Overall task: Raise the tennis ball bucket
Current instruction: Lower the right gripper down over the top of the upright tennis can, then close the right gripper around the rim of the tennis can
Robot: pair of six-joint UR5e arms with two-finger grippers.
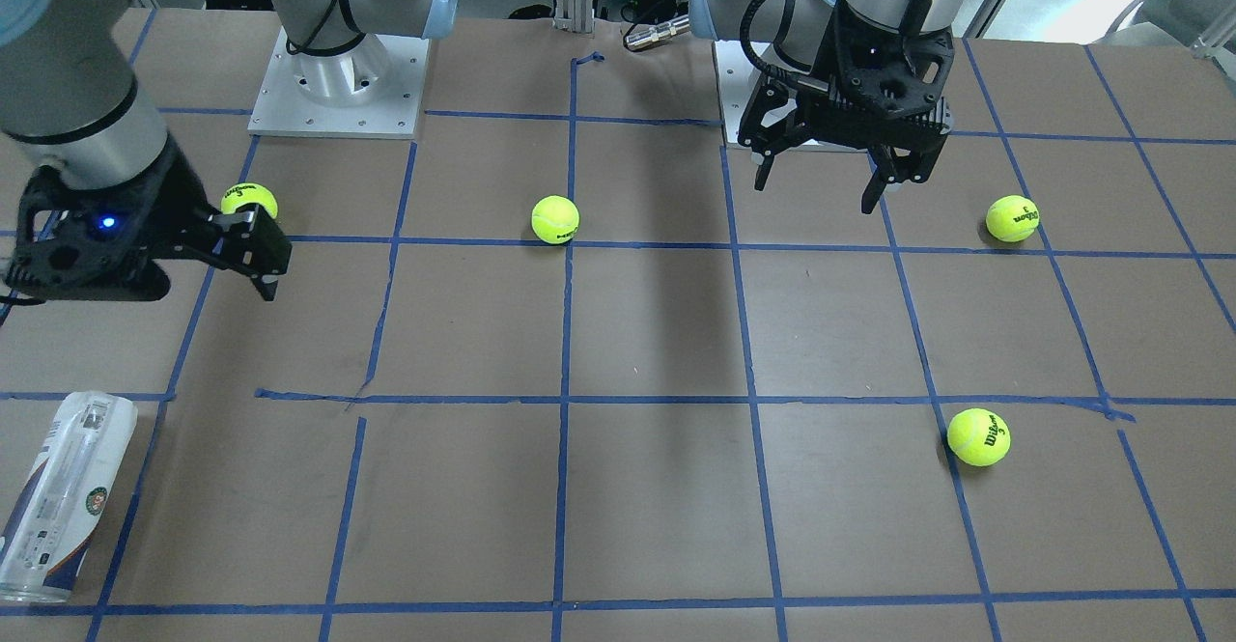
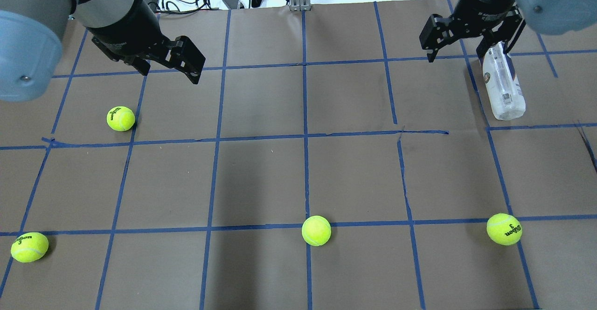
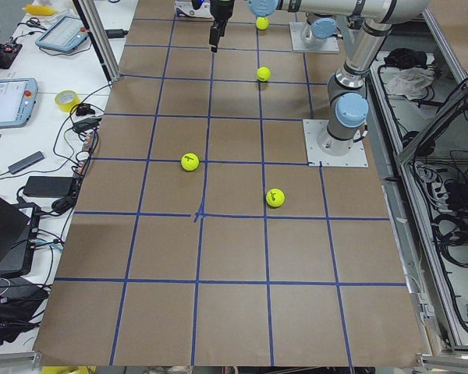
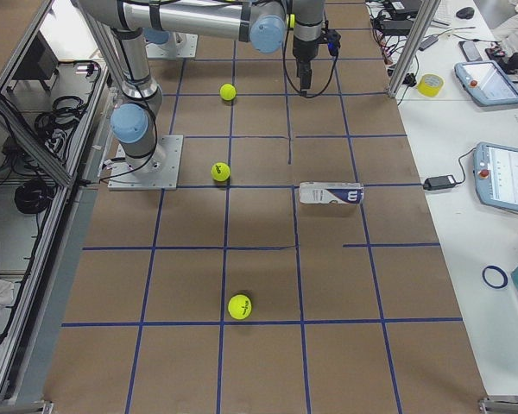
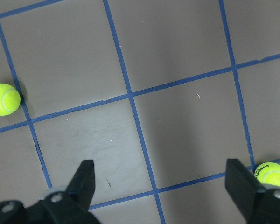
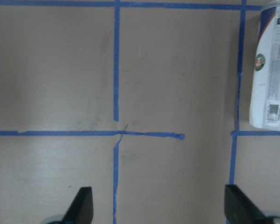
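Note:
The tennis ball bucket (image 2: 503, 86), a clear can with a white and navy label, lies on its side on the brown table at the far right of the overhead view. It also shows in the front view (image 1: 58, 497), the right side view (image 4: 331, 193) and the right wrist view (image 6: 273, 70). My right gripper (image 2: 468, 51) is open and empty, raised above the table beside the can's far end. In the right wrist view the can lies to the upper right, outside the gap between the fingers (image 6: 81, 207). My left gripper (image 2: 170, 70) is open and empty, far from the can.
Several yellow-green tennis balls lie on the table: one (image 2: 121, 118) near the left gripper, one (image 2: 29, 247), one (image 2: 316, 230) and one (image 2: 503, 229) along the near side. Blue tape lines grid the table (image 2: 354, 175). Cables and devices lie beyond the far edge.

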